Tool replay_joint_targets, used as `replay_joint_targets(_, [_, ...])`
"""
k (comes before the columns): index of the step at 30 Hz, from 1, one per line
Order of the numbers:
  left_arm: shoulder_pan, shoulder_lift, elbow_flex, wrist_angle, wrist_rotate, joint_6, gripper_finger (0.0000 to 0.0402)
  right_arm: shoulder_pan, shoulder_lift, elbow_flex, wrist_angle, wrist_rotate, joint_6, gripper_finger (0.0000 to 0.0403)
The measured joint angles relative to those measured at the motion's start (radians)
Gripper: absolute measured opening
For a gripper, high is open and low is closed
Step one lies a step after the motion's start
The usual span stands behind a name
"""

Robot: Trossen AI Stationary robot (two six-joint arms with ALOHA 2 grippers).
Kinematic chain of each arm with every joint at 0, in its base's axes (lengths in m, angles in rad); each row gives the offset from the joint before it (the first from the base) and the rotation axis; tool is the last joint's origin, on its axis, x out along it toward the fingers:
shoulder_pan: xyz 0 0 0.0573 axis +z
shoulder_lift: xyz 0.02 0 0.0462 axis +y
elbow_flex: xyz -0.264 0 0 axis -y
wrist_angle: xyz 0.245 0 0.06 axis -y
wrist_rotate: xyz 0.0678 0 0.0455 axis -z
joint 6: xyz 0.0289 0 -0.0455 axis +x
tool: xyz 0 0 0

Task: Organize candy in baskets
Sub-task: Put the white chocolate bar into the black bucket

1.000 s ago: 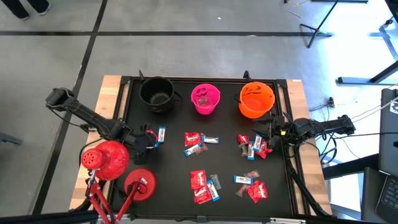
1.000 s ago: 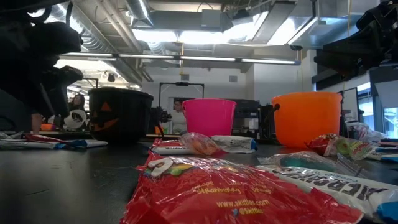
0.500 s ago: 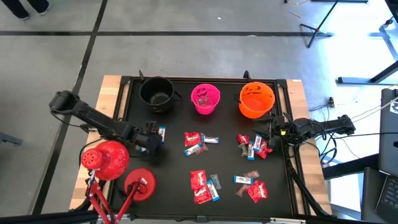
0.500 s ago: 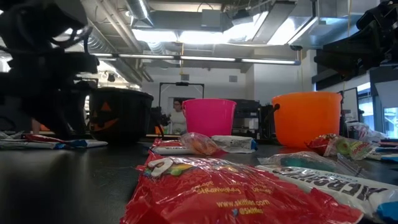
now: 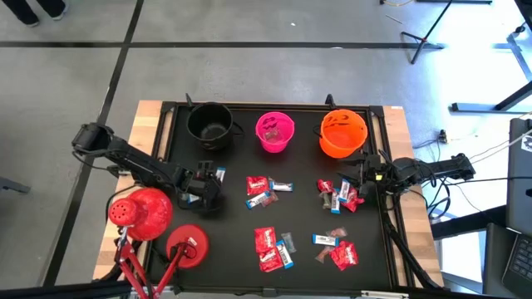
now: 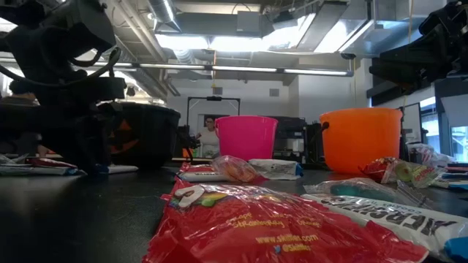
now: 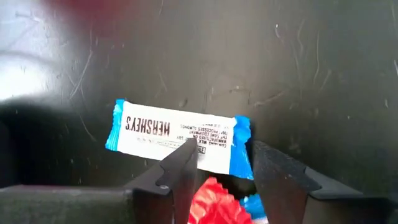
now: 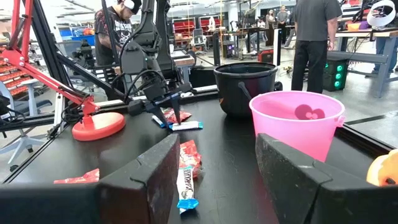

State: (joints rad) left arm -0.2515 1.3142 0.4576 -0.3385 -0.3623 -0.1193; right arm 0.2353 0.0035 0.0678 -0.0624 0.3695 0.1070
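Three buckets stand along the far side of the black mat: black (image 5: 209, 124), pink (image 5: 275, 132) and orange (image 5: 342, 133). Wrapped candy lies flat in loose clusters (image 5: 266, 191), (image 5: 339, 195), (image 5: 273, 247), (image 5: 337, 247). My left gripper (image 7: 221, 158) is open and points down over the leftmost candies. Its fingers stand on either side of a red candy (image 7: 211, 199), at the long edge of a blue-and-white bar (image 7: 177, 132). The right wrist view shows it from afar (image 8: 169, 102). My right gripper (image 8: 217, 155) waits open at the table's right edge (image 5: 366, 178). My left gripper comes from above with its fingers (image 7: 183, 163) at the near long edge of the blue-and-white bar (image 7: 205, 152) and astride the red candy. Both candies lie flat on the mat. I cannot tell whether the fingertips touch either one.
A red lamp with a dome head and a flat round base stands at the near left corner, close beside my left arm. A big red candy bag (image 6: 270, 226) lies right before the low camera. People stand in the room beyond the table.
My left gripper has moved toward the table's right, from beside the red lamp head to over the leftmost candies, and now stands low over them. The candies and buckets have stayed put.
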Motion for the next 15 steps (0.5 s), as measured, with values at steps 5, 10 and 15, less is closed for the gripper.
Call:
replay_joint_targets(5, [0.000,0.019,0.001,0.024,-0.010,0.001,0.0077,0.000,0.000,0.000,0.000,0.000,0.000,0.0214])
replay_joint_targets(10, [0.000,0.019,0.001,0.040,-0.003,-0.001,0.0008,0.000,0.000,0.000,0.000,0.000,0.000,0.0214])
replay_joint_targets(15, [0.000,-0.002,0.017,0.034,-0.002,0.000,0.0001,0.000,0.000,0.000,0.000,0.000,0.000,0.0214])
